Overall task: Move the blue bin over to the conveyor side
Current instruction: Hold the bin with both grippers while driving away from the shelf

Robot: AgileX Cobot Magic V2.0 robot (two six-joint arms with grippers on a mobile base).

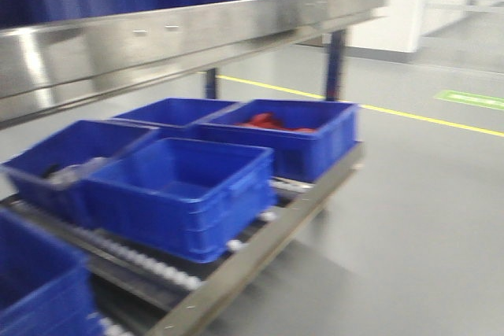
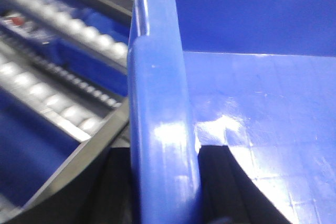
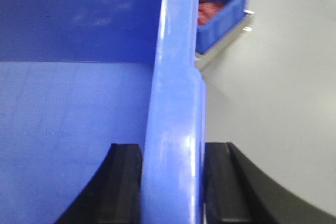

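The left hand (image 2: 164, 153) and right hand (image 3: 173, 148) are each clamped on the blue bin (image 2: 262, 108) rim, at opposite walls.

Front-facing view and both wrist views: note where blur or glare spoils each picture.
Front-facing view: motion blur throughout, smearing the bins on the roller rack; glare streaks the stainless-steel rail. Left wrist view: blue bin rim soft, white glare on rim and floor; rollers blurred. Right wrist view: rim mildly soft, faint sheen; the bin with red packets out of focus.
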